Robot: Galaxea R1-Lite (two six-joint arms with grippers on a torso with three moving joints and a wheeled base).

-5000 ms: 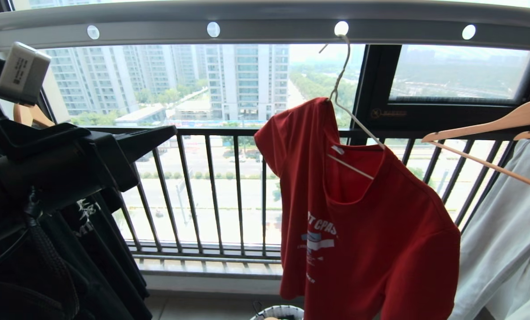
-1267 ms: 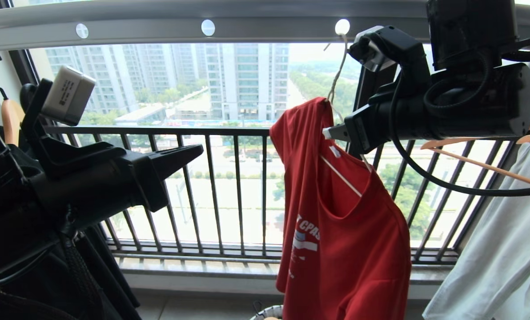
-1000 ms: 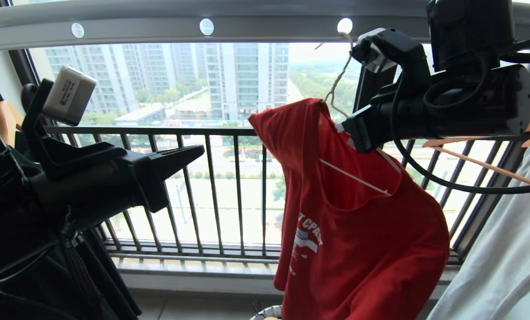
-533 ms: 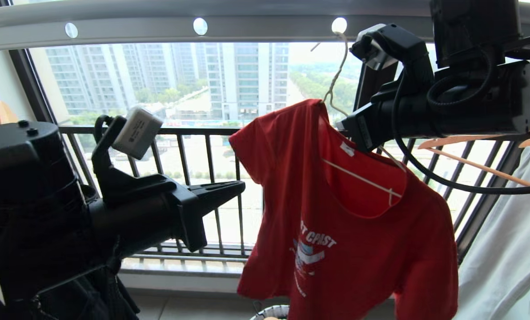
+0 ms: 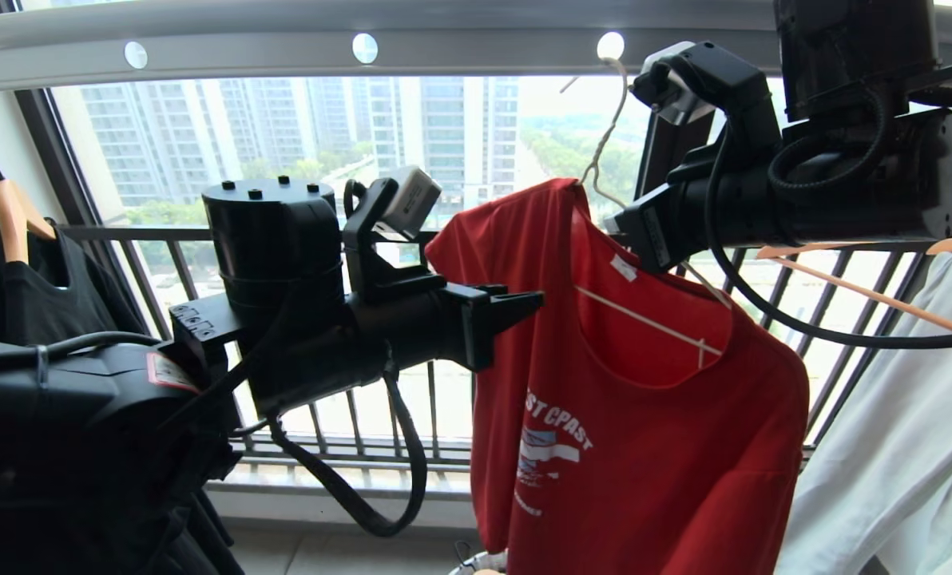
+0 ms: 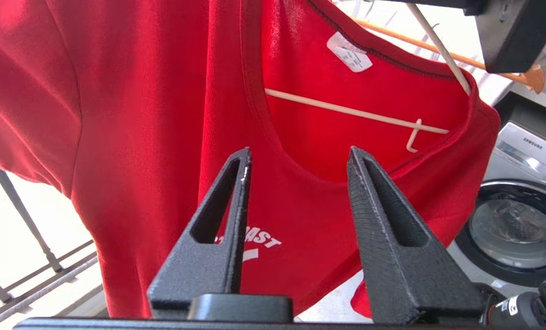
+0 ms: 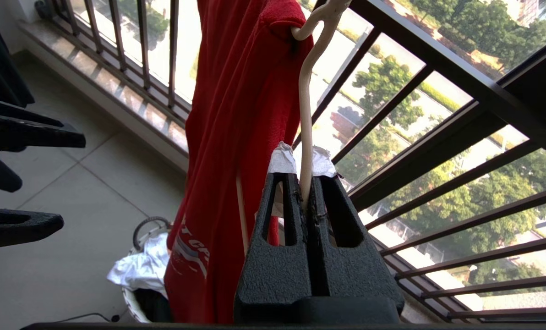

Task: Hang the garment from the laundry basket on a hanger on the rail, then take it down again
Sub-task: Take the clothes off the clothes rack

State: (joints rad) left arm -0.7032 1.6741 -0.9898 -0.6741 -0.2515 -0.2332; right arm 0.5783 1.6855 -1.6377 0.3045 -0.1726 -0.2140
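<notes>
Soft matt red cloth is seen on the garment (image 5: pixel 644 447). The hanger (image 6: pixel 355 112) is shown as thin, smooth cream wire. Smooth grey metal is shown by the rail (image 5: pixel 460 48). Rough black plastic is seen on the fingers (image 6: pixel 392 238).

The red T-shirt (image 5: pixel 644 447) has "CPAST" printed white on its chest, and the washing machine (image 6: pixel 515 183) is marked "SAMSUNG".
</notes>
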